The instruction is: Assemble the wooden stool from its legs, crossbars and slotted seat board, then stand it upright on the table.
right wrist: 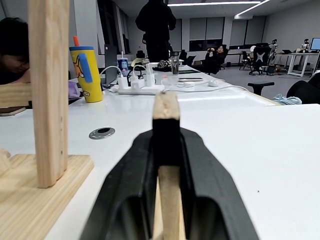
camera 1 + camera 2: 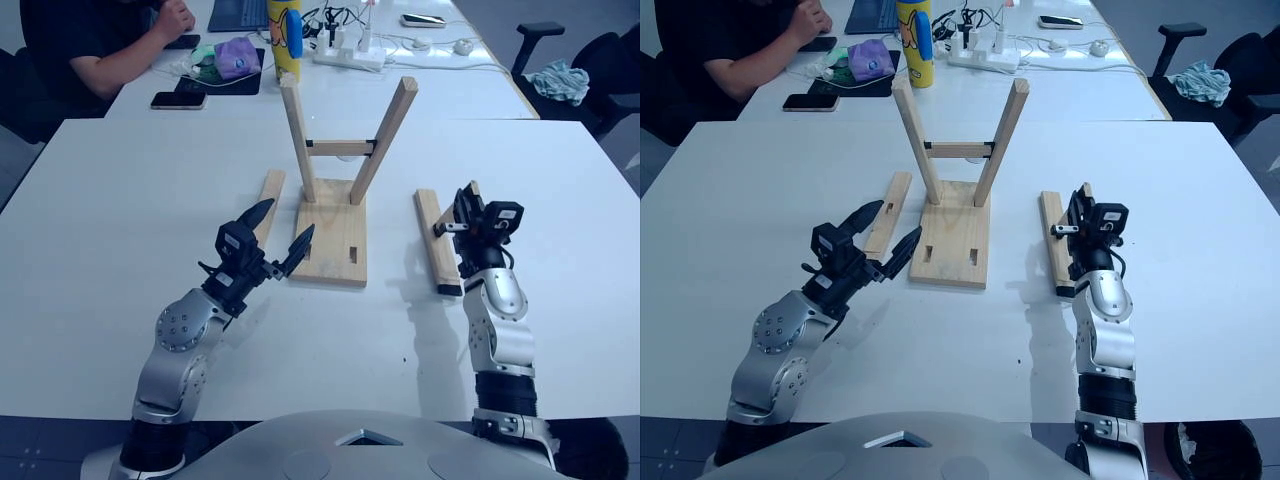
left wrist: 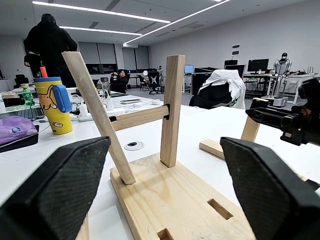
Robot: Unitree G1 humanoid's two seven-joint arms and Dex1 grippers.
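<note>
**Half built: two legs in, two loose**

The right gripper (image 2: 462, 205), right of centre in the frame, is clamped on a short bar (image 1: 166, 107). The bar has a dark band near its tip like the ends of the fitted crossbar (image 2: 343, 147), so I take it for the second crossbar. Just left of it, the right leg (image 2: 433, 235) lies flat on the table (image 2: 150, 200).

The left gripper (image 2: 288, 222), lower left of centre, is spread wide and holds nothing. Its tips hover by the near left corner of the seat board (image 2: 335, 262). The left leg (image 2: 272, 190) lies loose just beside that board's left edge.

The board lies flat at mid-frame. Two standing legs (image 2: 298, 140) rise from its far end toward the top of the frame, splaying apart, with the fitted crossbar joining them partway up. The two near slots (image 2: 353, 255) are open.

By my reading the job is about half done. The loose pair, the held bar and the final turn upright remain. All parts are pale bare wood with square edges.
</note>
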